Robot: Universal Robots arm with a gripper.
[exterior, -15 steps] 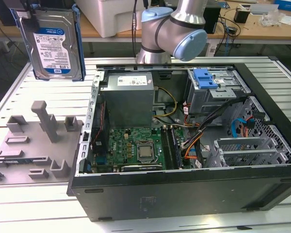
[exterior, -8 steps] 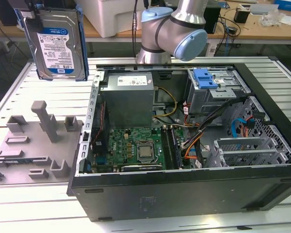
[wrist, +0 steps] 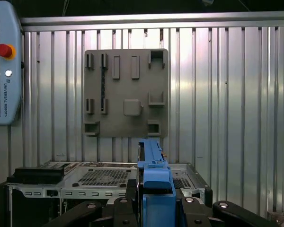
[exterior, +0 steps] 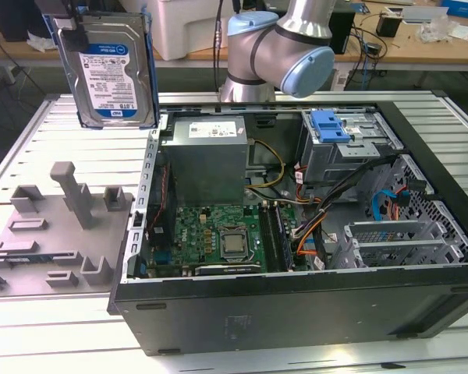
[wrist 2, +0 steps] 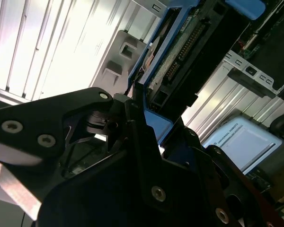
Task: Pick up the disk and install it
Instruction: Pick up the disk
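One disk (exterior: 113, 74), silver with a white-and-blue label and blue bracket, is hanging upright above the bench (exterior: 31, 140), near one grey fixture plate (exterior: 54, 234) and one open computer case (exterior: 296, 312). The hand (wrist: 156, 201) is clamping its bracket.

Silver disk (exterior: 113, 74) in blue bracket, upright and aloft, white-and-blue label showing.

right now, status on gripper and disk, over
Gripper shut on the disk. Disk held in the air, clear of the grey tray. Black cables run near the blue-latched cage.
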